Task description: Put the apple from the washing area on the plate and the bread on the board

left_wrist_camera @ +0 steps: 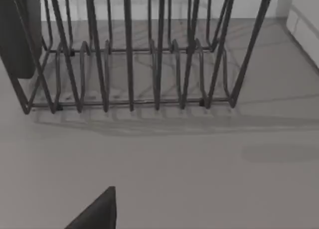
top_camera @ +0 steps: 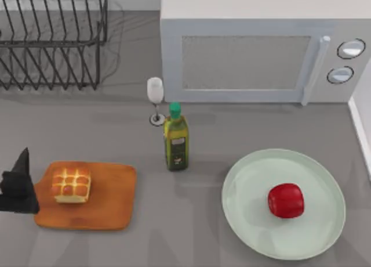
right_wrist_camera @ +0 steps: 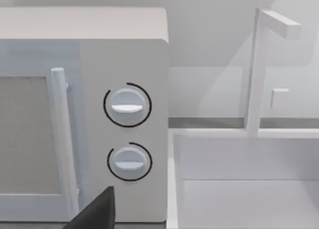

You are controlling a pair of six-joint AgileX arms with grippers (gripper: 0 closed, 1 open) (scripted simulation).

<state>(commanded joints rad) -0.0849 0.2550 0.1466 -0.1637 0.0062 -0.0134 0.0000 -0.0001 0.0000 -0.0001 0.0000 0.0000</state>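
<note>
The red apple (top_camera: 286, 200) rests on the pale green plate (top_camera: 243, 180) at the front right of the table. On the left, the golden bread (top_camera: 71, 184) sits on the wooden board (top_camera: 93, 215), near the board's left end. My left gripper (top_camera: 17, 184) is at the table's left edge, just left of the board and apart from the bread. It holds nothing that I can see. In the right wrist view, my right gripper (right_wrist_camera: 97, 211) shows as a dark tip at the picture's edge, facing the microwave and the sink.
A wire dish rack (top_camera: 52, 40) (left_wrist_camera: 134, 64) stands at the back left and a white microwave (top_camera: 261, 52) (right_wrist_camera: 84, 114) at the back right. A wine glass (top_camera: 155, 98) and a green-capped oil bottle (top_camera: 175, 139) stand mid-table. A white sink (right_wrist_camera: 249, 189) with a faucet (right_wrist_camera: 259, 69) lies right of the microwave.
</note>
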